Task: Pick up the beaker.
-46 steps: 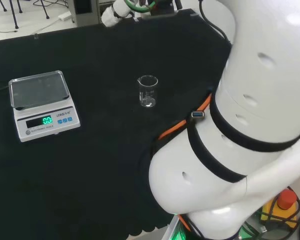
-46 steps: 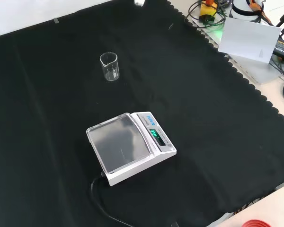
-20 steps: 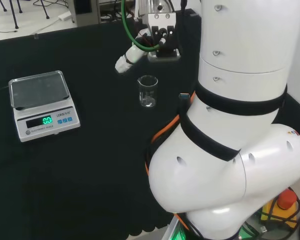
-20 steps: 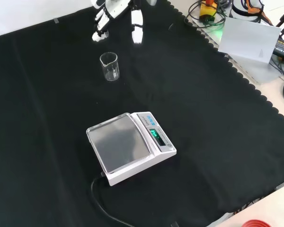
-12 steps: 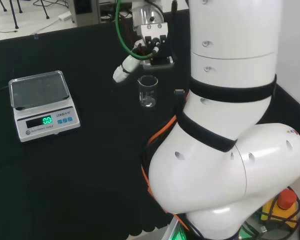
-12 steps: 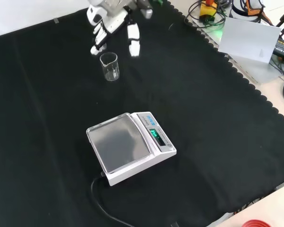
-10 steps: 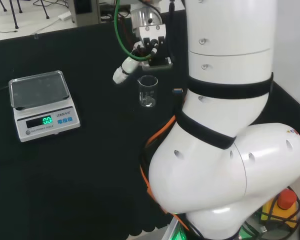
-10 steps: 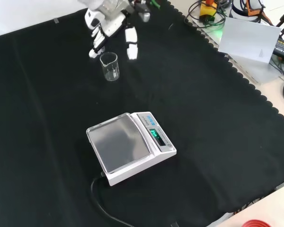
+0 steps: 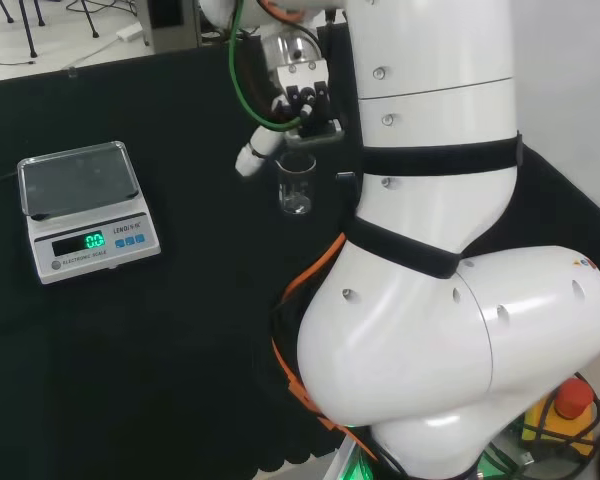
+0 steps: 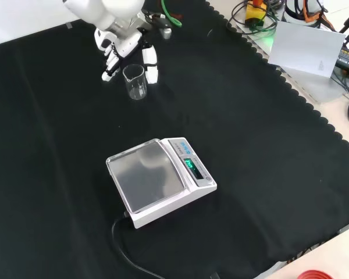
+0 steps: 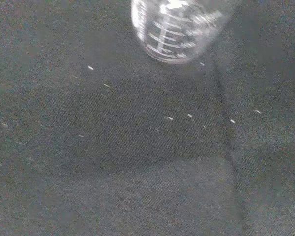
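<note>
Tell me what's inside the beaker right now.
The beaker looks empty: black cloth shows through its clear wall. The hand, fingers open, flanks it. A thin film of clear liquid could not be ruled out.

The cloth (image 10: 267,174) covering the bench is showing plain black, with a scalloped edge along its right side in the front view. The beaker (image 10: 135,81) is showing clear, with white graduation marks (image 11: 162,42) printed on its wall. The hand (image 10: 123,43) is showing white with black parts, its fingers (image 10: 152,72) white. The scale (image 10: 160,180) is showing white with a grey pan (image 9: 78,180), a glowing green display (image 9: 94,241) and blue buttons (image 9: 130,240). A green cable (image 9: 238,80) is looping at the wrist, and an orange cable (image 9: 315,268) is running along the white arm (image 9: 430,330), which is wearing black bands.
</note>
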